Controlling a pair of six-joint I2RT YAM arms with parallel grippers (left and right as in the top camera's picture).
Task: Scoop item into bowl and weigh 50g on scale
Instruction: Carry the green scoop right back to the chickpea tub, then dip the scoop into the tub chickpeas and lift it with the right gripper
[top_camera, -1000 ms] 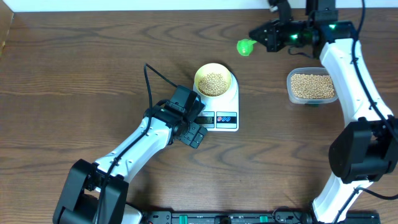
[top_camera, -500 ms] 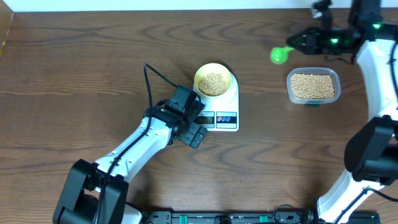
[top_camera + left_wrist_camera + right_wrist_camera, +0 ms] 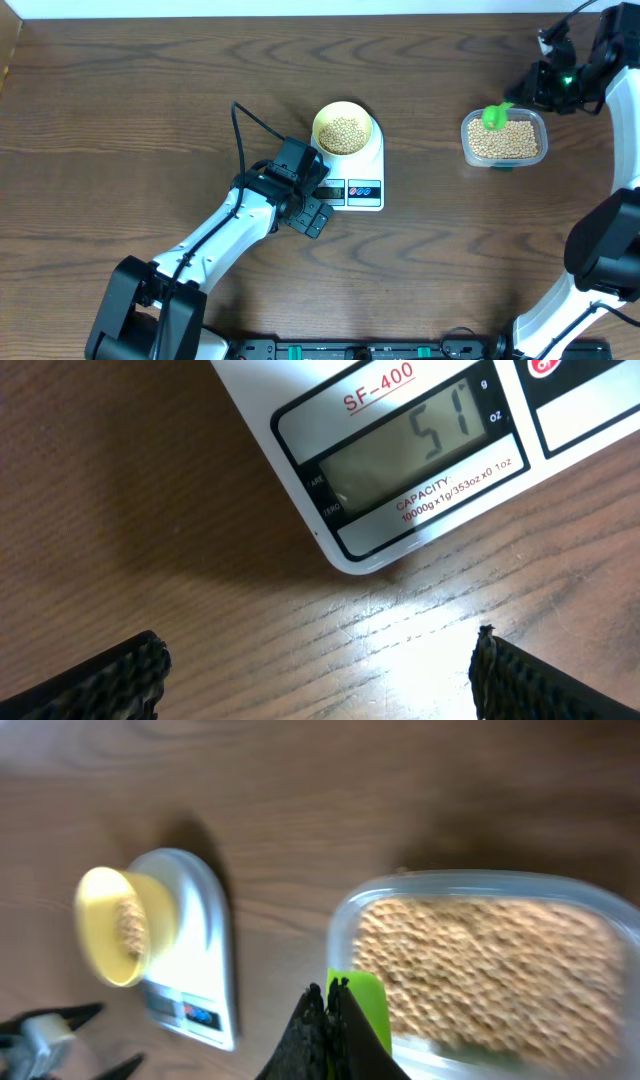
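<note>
The pale yellow bowl (image 3: 343, 128) holds beans (image 3: 345, 133) and stands on the white scale (image 3: 360, 168). In the left wrist view the scale's display (image 3: 400, 450) reads 51. My left gripper (image 3: 313, 217) is open at the scale's front left corner, its fingers (image 3: 120, 675) wide apart over bare wood. At the far right, my right gripper (image 3: 525, 90) is shut on a green scoop (image 3: 493, 117), which hangs over the left end of the clear tub (image 3: 503, 160). In the right wrist view the scoop (image 3: 362, 1008) sits at the tub's rim (image 3: 345, 920), the bowl (image 3: 100, 925) far left.
The clear tub is filled with beans (image 3: 480, 970) and stands at the right side of the wooden table (image 3: 120, 120). A black cable (image 3: 245, 125) loops up from the left arm beside the scale.
The right arm has carried the green scoop rightwards from behind the scale to above the tub. The left arm, bowl and scale have not moved.
</note>
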